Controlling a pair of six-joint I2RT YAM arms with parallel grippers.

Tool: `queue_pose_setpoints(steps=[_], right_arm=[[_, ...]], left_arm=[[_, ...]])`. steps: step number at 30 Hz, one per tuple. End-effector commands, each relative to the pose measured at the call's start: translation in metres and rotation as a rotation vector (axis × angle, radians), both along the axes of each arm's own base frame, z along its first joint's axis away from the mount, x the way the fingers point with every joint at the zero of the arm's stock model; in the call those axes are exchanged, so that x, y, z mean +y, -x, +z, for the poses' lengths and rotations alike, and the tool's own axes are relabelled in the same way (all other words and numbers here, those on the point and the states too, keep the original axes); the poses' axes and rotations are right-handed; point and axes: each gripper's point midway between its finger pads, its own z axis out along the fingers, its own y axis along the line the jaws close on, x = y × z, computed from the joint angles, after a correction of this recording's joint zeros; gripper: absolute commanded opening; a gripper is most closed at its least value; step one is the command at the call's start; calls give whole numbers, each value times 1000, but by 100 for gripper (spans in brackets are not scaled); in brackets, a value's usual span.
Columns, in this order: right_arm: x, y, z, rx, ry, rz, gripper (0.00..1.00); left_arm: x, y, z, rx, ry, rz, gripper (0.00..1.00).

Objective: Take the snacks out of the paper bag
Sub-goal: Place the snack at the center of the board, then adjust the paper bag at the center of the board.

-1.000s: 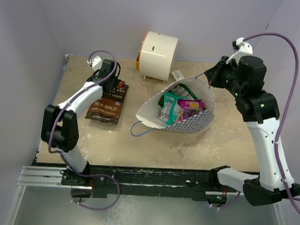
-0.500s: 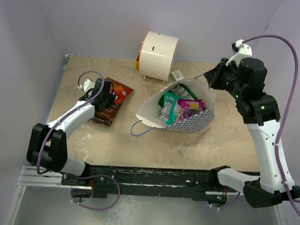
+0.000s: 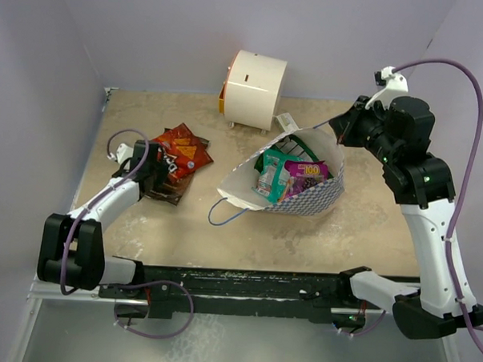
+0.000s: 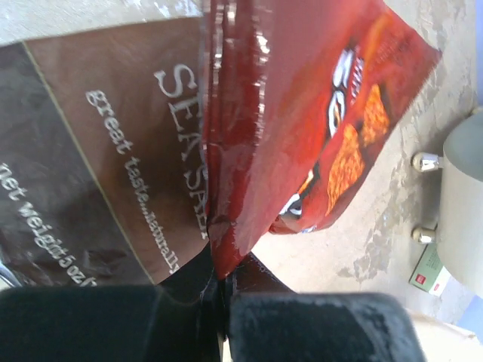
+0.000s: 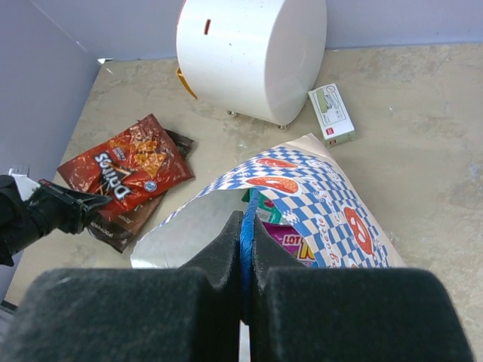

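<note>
Snacks [image 3: 288,171] in teal, purple and green sit inside the paper bag [image 3: 313,198], which slumps on the worktop [image 3: 255,238] just below and ahead of the right tool [image 5: 245,225]. That tool is fully closed on the bag's blue string handle [image 5: 246,260]. Pulling up there seems meant to keep the mouth gaping toward the other arm, so the packets can be reached. The left tool [image 4: 224,290], well apart from the bag, is clamped shut on the edge of a red chips bag [image 4: 302,113]. This bag stretches away from the tool's fingertips and partly covers a brown chips bag [image 4: 98,151] lying directly beneath. Both chip bags are outside the paper bag, so I judge this to be a set-down onto the pile. Several packets are not yet taken out. A white cylinder [image 5: 253,53] stands beyond both tools.
</note>
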Motion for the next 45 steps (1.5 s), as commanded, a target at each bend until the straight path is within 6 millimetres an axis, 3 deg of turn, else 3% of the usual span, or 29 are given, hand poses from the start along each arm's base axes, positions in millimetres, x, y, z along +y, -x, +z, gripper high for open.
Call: queue_pose_setpoints(steps=[1, 7, 15, 22, 25, 27, 29, 34, 36, 42, 45], right_arm=[[-1, 10, 29, -103, -11, 22, 0], [2, 10, 29, -105, -18, 36, 0], [5, 11, 31, -120, 3, 67, 0], [9, 14, 31, -133, 14, 101, 0], [11, 15, 28, -125, 14, 114, 0], [13, 15, 23, -109, 17, 126, 0], [14, 15, 17, -87, 27, 135, 0], [9, 17, 21, -109, 68, 137, 0], [-13, 11, 28, -131, 120, 18, 0], [-48, 0, 63, -320, 338, -102, 0], [-45, -11, 74, -403, 475, -50, 0]], left_arm=[[4, -18, 22, -111, 24, -13, 1], [6, -4, 3, -69, 77, 23, 6], [0, 34, -14, 26, 131, 18, 24], [-9, 72, -30, 166, 172, -20, 56], [-11, 88, -27, 224, 174, -40, 68], [-12, 96, -19, 239, 171, -58, 91], [-10, 104, -10, 251, 152, -74, 100], [-9, 108, 24, 203, 77, -191, 99], [-11, 102, 44, 153, 37, -270, 99], [-41, 79, 117, -54, 6, -565, 99], [-58, 81, 141, -108, 22, -693, 99]])
